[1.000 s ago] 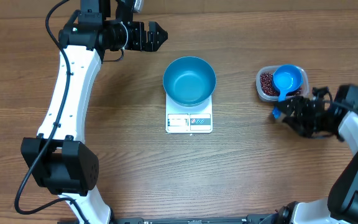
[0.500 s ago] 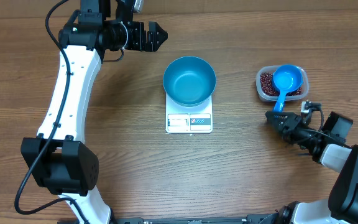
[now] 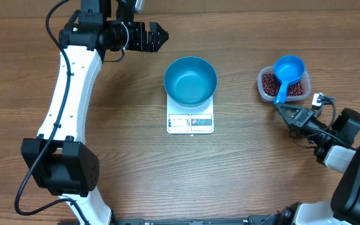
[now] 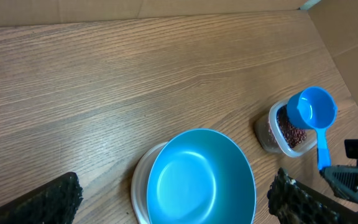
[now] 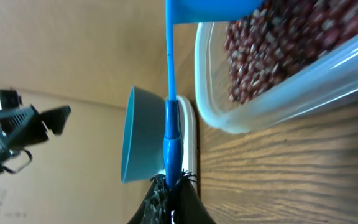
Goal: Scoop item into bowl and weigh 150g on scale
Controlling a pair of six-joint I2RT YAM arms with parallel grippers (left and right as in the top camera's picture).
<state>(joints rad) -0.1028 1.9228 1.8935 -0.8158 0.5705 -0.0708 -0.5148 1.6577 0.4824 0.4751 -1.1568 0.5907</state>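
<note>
A wooden bench (image 3: 105, 156) seen from above, with a robot arm at each side. At the centre, a white square scale (image 3: 190, 122) lies flat with its display edge toward the near side. A round blue bowl (image 3: 190, 81) stands upright on the scale, covering most of its platform. The bowl's inside shows plain smooth blue.

To the right of the scale, well apart from it, a clear plastic tub (image 3: 262, 92) stands on the bench. The beans (image 3: 269, 82), small and dark red-brown, lie in a loose heap inside the tub. A small blue scoop (image 3: 289, 68) sits over the tub, with its round cup above the far right part. Its thin handle slants down toward the near side, crossing the tub's rim. The cup's inside looks plain blue.

The right fingers (image 3: 284, 109) reach in from the lower right, low over the bench just in front of the tub. They are pressed together on the end of the scoop's handle. The right wrist view shows the handle running straight out from between them toward the tub.

The left fingers (image 3: 157, 35) hang at the far side of the bench, to the left of the bowl and apart from it. They point toward the right and touch nothing. The left wrist view shows them spread wide, one at each lower corner, with the bowl between them below.
</note>
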